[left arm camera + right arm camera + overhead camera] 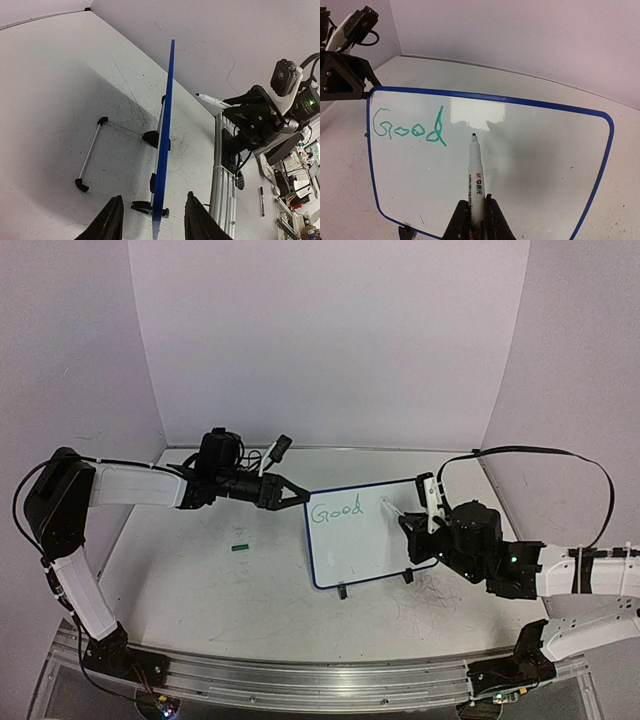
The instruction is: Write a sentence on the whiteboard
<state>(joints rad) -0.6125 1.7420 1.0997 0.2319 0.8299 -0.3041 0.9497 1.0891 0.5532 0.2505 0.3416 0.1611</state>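
Blue-framed whiteboard [370, 552], rect. w/ rounded corners and black clip feet, is standing propped betw. both hands. Left hand [298, 494] is straddling its left edge near the top corner w/ fingers spread, not gripping, while right hand [477, 222] is pinching a white marker [475, 175] tight, its tip hovering at or on the glossy face just right of the green sentence [409, 129], reading only "Good". White scuffed surface [200, 585] is carrying it all, w/ pale lilac walls [330, 340] closing round three sides.

Open tabletop [200, 590] left of whiteboard [360, 550]
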